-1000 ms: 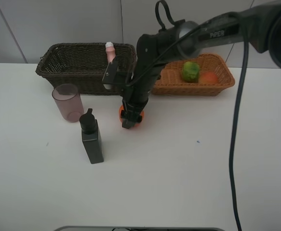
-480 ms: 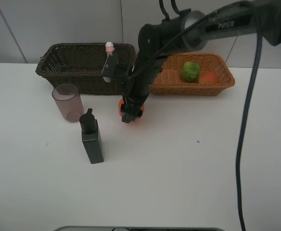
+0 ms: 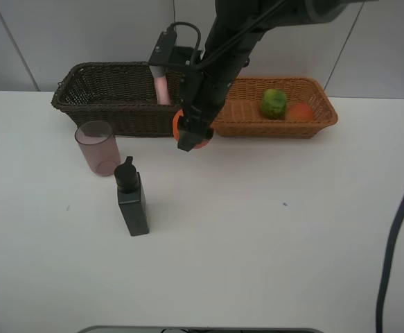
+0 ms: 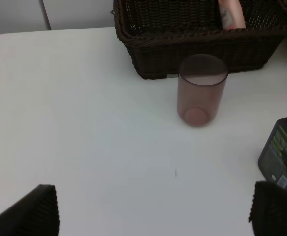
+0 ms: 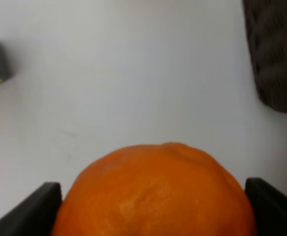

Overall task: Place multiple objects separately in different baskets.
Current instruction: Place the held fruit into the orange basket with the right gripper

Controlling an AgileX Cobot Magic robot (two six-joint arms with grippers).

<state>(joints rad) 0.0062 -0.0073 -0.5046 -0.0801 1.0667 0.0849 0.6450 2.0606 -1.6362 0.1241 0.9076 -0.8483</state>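
Observation:
My right gripper [image 3: 190,136] is shut on the orange tangerine [image 3: 188,130] and holds it above the table, in front of the gap between the two baskets. The tangerine fills the lower middle of the right wrist view [image 5: 155,189]. The pink white-capped bottle [image 3: 162,88] leans inside the dark brown basket [image 3: 111,119]. The green round fruit [image 3: 274,103] and the peach [image 3: 300,112] lie in the light orange-tan basket [image 3: 278,129]. The mauve cup [image 3: 98,147] and the dark pump bottle [image 3: 132,200] stand on the table at the left. My left gripper [image 4: 158,216] is open and empty, away from the cup [image 4: 201,91].
The white table [image 3: 271,243] runs wide in front and to the right of the baskets. A black cable [image 3: 396,229] hangs down at the right edge. In the left wrist view the dark basket [image 4: 197,54] shows beyond the cup and the pump bottle [image 4: 283,157] at the right edge.
My right gripper has lifted the tangerine off the table and carried it up and back toward the baskets. The other objects have not moved.

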